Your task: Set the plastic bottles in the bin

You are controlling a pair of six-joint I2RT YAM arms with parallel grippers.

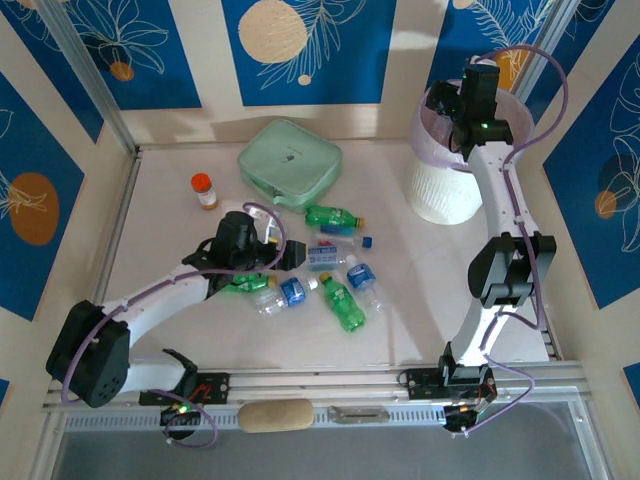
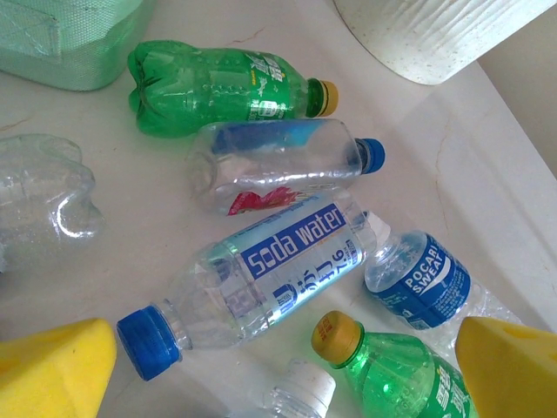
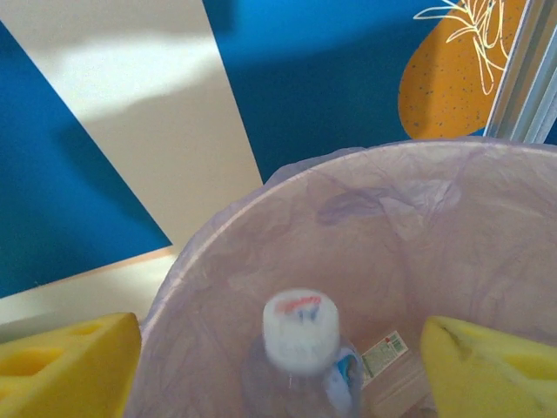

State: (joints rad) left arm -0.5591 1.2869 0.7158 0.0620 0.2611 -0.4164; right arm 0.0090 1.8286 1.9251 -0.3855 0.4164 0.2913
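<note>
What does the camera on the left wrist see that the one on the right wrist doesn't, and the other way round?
Left wrist: bottles lying on the table, a green plastic bottle with a yellow cap, a clear blue-capped bottle, a soda water bottle, a Pocari Sweat bottle; also a mint-green pouch. Right wrist: the lilac bag lining seen from above, a blurred white-capped bottle in its mouth, a blue and cream wall. Both: yellow foam pads at the bottom corners, jaws apart, and the white cylindrical bin.
</note>
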